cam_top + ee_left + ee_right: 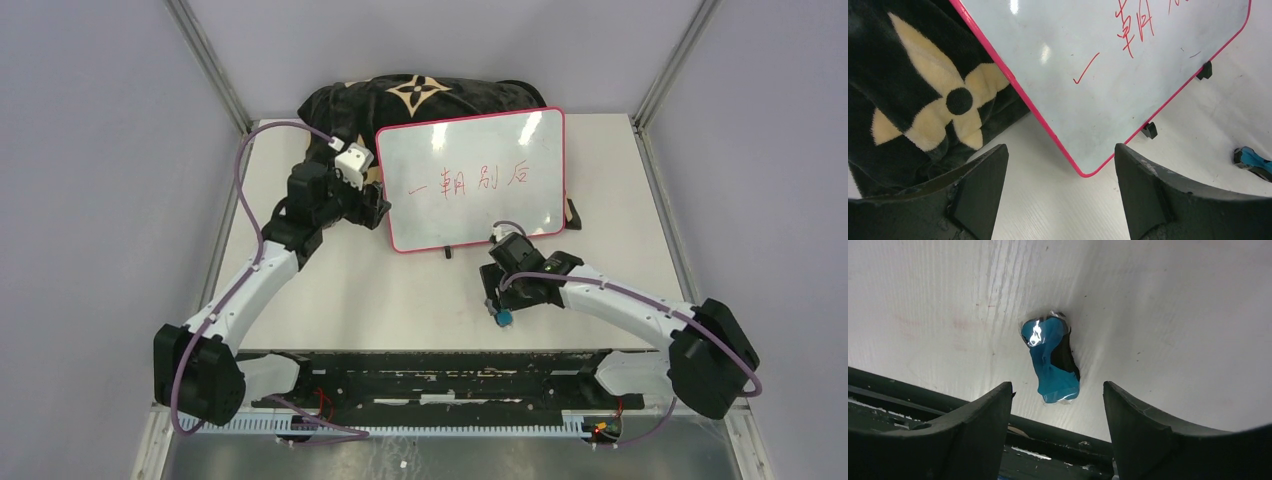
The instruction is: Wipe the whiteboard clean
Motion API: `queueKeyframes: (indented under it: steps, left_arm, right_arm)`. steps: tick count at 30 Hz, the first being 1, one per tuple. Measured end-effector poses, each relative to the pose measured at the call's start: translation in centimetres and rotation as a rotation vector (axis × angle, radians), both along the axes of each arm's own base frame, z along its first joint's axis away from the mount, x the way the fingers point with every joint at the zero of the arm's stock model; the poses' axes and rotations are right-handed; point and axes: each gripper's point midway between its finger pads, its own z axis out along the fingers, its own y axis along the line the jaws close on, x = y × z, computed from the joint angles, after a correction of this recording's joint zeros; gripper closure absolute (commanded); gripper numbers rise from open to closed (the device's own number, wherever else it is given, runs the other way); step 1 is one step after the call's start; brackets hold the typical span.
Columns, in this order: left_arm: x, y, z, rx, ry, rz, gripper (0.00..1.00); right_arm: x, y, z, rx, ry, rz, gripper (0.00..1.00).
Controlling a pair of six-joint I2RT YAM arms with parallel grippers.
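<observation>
The whiteboard (470, 180) with a pink-red frame leans tilted against the black cushion at the back and bears red handwritten characters. It also shows in the left wrist view (1108, 65). My left gripper (372, 205) is open and empty beside the board's lower left corner (1087, 172). A small blue eraser (503, 318) lies on the table near the front. In the right wrist view the eraser (1050, 362) lies just ahead of my open, empty right gripper (1058, 395), which hangs above it (497, 300).
A black cushion with tan flower patterns (420, 98) lies behind the board, also in the left wrist view (923, 105). The board's small black feet (1149, 130) stand on the white table. A black rail (430, 375) runs along the table's front edge.
</observation>
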Motion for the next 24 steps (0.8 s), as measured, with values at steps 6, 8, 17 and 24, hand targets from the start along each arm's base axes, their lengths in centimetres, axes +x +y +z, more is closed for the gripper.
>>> queueKeyframes:
  steps: [6, 8, 17, 24]
  left_arm:
    - [0.0, 0.0, -0.4, -0.001, -0.001, -0.003, 0.16]
    - [0.0, -0.1, -0.5, -0.002, 0.003, -0.007, 0.16]
    - [0.1, -0.4, -1.2, -0.006, 0.011, -0.021, 0.16]
    - [-0.2, -0.4, -2.0, -0.002, 0.027, -0.024, 0.16]
  right_arm:
    - [-1.9, 0.9, -3.7, 0.025, 0.131, 0.055, 0.31]
    - [-2.3, 0.9, -4.2, 0.028, 0.148, 0.061, 0.31]
    - [-1.8, 1.2, -5.0, 0.022, 0.146, 0.069, 0.35]
    - [-0.7, 1.6, -5.1, 0.007, 0.122, 0.066, 0.35]
